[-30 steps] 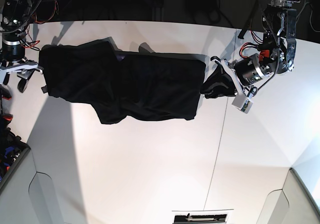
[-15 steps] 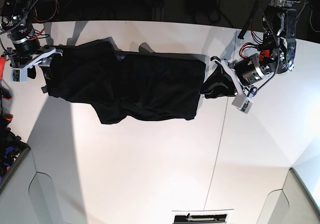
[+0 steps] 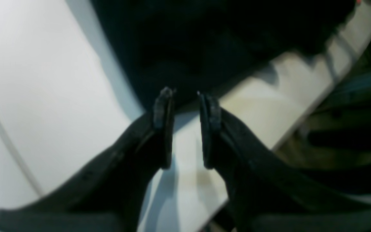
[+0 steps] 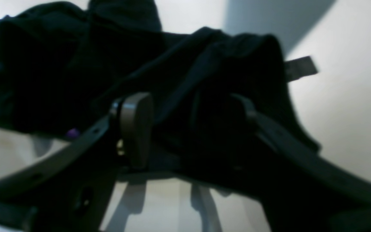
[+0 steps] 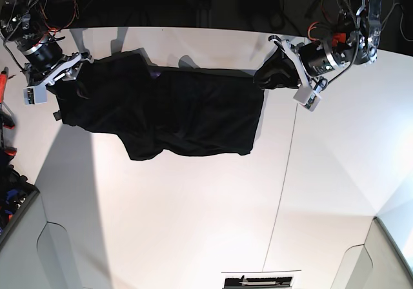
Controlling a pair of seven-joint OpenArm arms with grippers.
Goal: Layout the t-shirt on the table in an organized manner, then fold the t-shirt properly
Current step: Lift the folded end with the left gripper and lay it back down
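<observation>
The black t-shirt (image 5: 193, 115) lies stretched left to right across the back half of the white table (image 5: 193, 224), rumpled, with its print hidden. My left gripper (image 5: 259, 79) is at the shirt's back right corner. In the left wrist view that gripper (image 3: 185, 95) stands open with a narrow gap, bare table between the fingers and the t-shirt (image 3: 221, 38) edge at their tips. My right gripper (image 5: 76, 76) is at the shirt's left end. The right wrist view shows it (image 4: 188, 122) above bunched t-shirt (image 4: 60, 64) fabric.
A thin dark seam (image 5: 284, 173) runs front to back on the right of the table. Cut-out corners (image 5: 48, 250) sit at the front left and front right. The table's back edge (image 3: 301, 129) lies close behind the left gripper, with cables beyond. A grey label (image 4: 301, 67) sticks out of the shirt.
The right gripper has swung in from left of the shirt onto its left end. The left gripper has moved from the shirt's right edge back to its rear right corner.
</observation>
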